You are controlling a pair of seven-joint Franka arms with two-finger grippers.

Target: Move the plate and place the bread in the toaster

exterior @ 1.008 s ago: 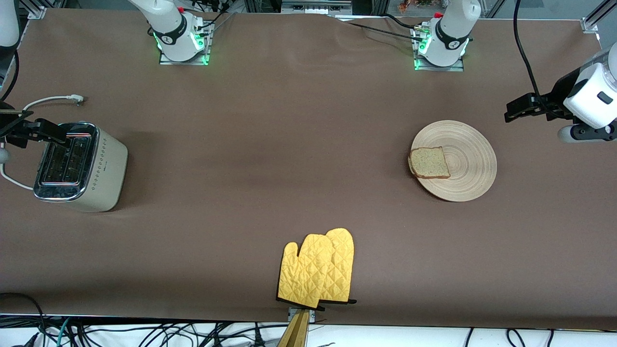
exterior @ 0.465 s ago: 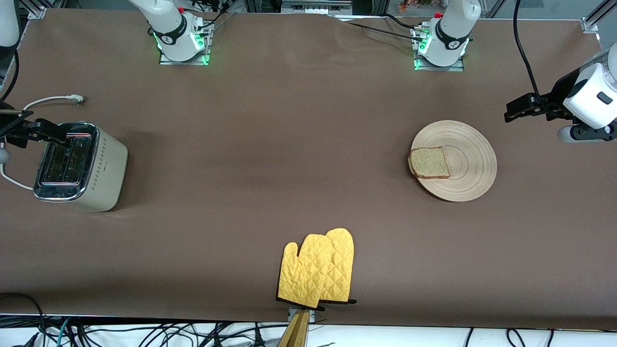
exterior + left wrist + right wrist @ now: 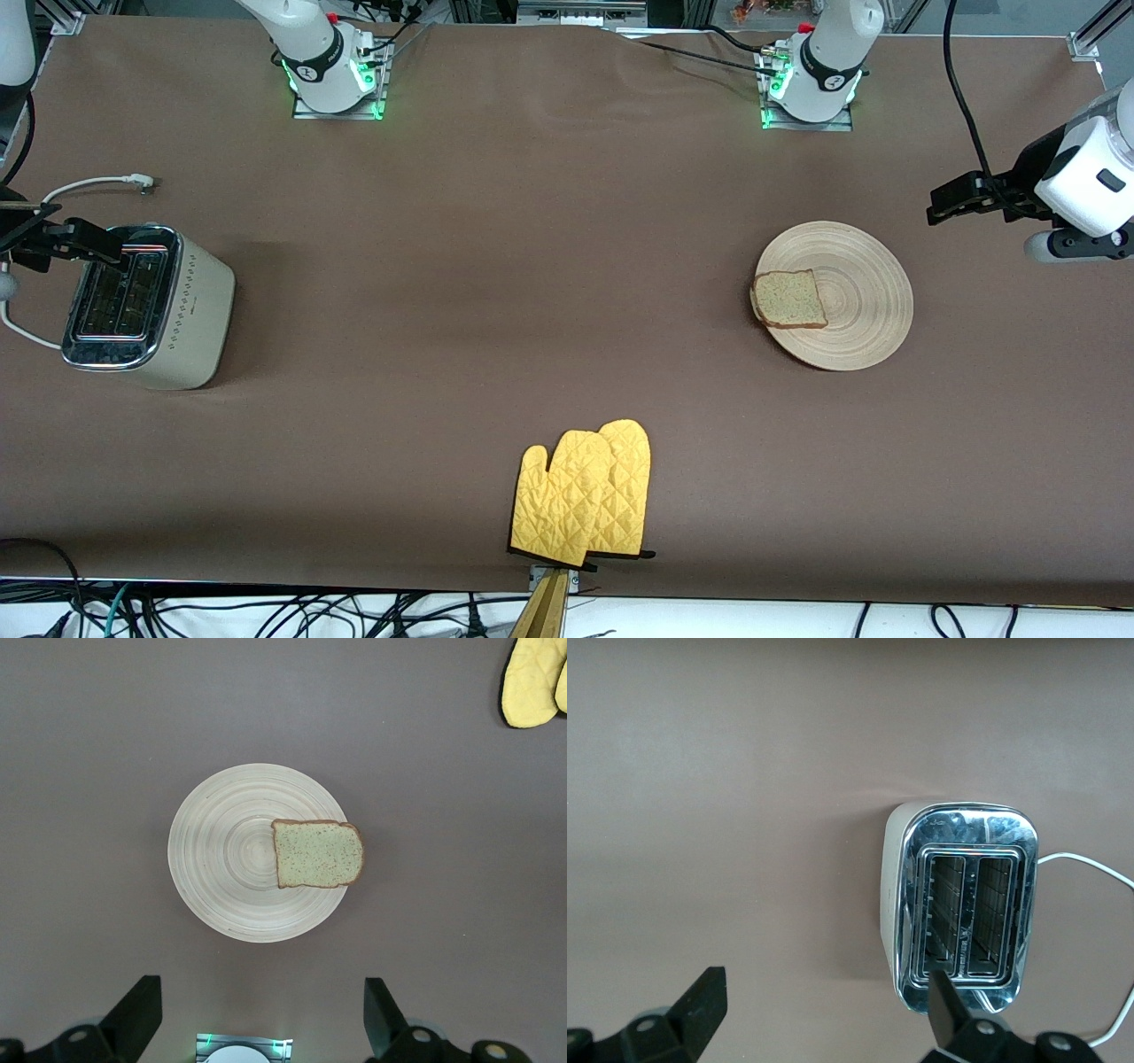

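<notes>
The round beige plate (image 3: 864,292) lies toward the left arm's end of the table. The bread (image 3: 788,299) rests on its rim, on the side toward the table's middle. In the left wrist view the plate (image 3: 221,868) and the bread (image 3: 317,853) lie below my left gripper (image 3: 261,992). My left gripper (image 3: 937,206) hangs open and empty above the table beside the plate. The cream toaster (image 3: 146,306) with a chrome top stands at the right arm's end, both slots empty (image 3: 966,828). My right gripper (image 3: 89,232) hovers open over the toaster's edge and holds nothing (image 3: 826,988).
A pair of yellow oven mitts (image 3: 585,501) lies near the table's front edge, midway along it, and also shows in the left wrist view (image 3: 536,682). The toaster's white cord (image 3: 89,186) runs across the cloth beside it. A brown cloth covers the table.
</notes>
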